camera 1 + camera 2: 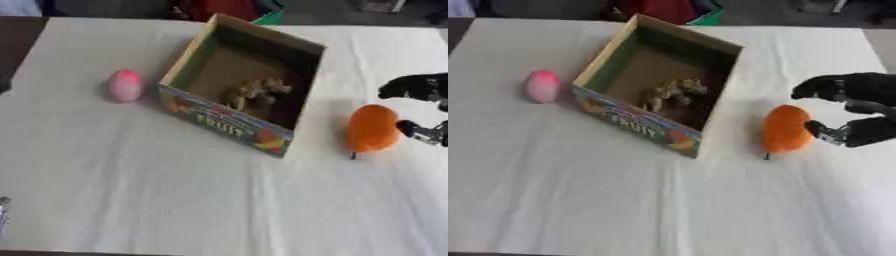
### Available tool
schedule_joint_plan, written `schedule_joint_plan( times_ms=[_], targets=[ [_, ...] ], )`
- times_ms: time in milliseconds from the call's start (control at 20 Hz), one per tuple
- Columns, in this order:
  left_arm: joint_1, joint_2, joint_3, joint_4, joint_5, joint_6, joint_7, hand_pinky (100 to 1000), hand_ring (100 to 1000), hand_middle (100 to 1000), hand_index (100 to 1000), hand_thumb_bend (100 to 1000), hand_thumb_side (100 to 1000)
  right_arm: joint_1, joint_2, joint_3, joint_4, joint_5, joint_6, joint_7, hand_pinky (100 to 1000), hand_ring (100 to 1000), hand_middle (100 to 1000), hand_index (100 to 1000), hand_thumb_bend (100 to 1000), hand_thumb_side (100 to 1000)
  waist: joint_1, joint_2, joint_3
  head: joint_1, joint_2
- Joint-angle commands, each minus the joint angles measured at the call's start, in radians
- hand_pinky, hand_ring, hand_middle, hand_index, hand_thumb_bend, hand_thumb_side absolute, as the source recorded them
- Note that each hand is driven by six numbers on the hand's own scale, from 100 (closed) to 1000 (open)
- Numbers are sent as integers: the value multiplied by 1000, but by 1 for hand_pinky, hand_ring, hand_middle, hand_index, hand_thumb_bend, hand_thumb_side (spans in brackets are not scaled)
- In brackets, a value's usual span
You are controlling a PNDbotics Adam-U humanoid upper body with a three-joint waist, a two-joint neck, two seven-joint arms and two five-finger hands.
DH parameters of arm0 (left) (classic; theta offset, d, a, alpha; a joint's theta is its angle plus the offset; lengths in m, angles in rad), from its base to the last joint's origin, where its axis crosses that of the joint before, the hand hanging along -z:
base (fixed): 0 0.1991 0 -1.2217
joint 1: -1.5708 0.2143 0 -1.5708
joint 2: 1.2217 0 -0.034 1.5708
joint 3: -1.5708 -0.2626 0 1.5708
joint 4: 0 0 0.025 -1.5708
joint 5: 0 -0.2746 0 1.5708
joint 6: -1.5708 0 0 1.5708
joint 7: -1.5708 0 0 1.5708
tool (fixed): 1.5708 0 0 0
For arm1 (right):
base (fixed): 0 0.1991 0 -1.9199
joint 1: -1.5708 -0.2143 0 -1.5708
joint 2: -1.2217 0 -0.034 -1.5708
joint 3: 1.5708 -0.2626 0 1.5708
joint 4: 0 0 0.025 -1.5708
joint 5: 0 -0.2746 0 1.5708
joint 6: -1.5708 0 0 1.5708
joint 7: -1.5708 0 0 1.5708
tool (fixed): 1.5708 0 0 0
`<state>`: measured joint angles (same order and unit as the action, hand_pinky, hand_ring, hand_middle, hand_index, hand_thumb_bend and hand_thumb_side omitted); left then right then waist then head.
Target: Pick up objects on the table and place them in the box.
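Right hand: the right hand [852, 111] comes in from the right edge, to the right of the box, and hangs low over the table beside the orange fruit.
Fingers: curved and spread apart like an open claw; the upper fingers arch above, and one lower fingertip [814, 128] is at the right side of the fruit, touching it or nearly so. They are not closed around it.
Left hand: only a small pale bit shows at the lower left edge, too little to tell what it is.
Orange fruit: the orange fruit [786, 128] lies on the cloth just right of the box, apart from its wall, with a thin dark stem at its lower end.
Box: the box [630, 120] stands open, turned at an angle, "FRUIT" printed on its near wall; a brownish object [672, 93] lies inside.
Pink fruit: the pink fruit [125, 85] lies left of the box, near its wall but not touching.
Open room: the white tablecloth [667, 205] is bare and wide nearer than the box.
Edges: the far table edge passes just behind the box.
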<state>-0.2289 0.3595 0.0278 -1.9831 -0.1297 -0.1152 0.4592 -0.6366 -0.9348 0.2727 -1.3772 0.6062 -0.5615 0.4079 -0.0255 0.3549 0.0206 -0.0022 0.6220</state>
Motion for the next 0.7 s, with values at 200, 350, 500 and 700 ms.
schedule_joint_plan(
  times_ms=[200, 350, 500, 700],
  targets=[
    [-6, -1, 0, -17, -9, 4, -9, 629, 655, 619, 770, 100, 859, -32, 5, 8, 45, 49, -11, -4, 884, 1000, 931, 1000, 154, 1000, -1, -11, 8, -6, -18],
    [-3, -4, 1, -17, -12, 2, -14, 633, 656, 619, 770, 100, 860, -30, 8, 13, 45, 55, -29, 9, 885, 1000, 932, 1000, 166, 1000, -3, -7, 9, -1, -18],
    [-4, -7, -2, -17, -10, 3, -20, 634, 656, 618, 770, 100, 860, -35, 16, 19, 55, 71, -29, 13, 884, 1000, 933, 1000, 181, 1000, -4, -4, 8, 1, -19],
    [-5, -11, -2, -17, -8, 3, -25, 636, 660, 617, 769, 100, 854, -47, 37, 28, 98, 117, -28, 5, 882, 1000, 934, 1000, 207, 1000, -3, -1, 13, 0, -22]
  ],
)
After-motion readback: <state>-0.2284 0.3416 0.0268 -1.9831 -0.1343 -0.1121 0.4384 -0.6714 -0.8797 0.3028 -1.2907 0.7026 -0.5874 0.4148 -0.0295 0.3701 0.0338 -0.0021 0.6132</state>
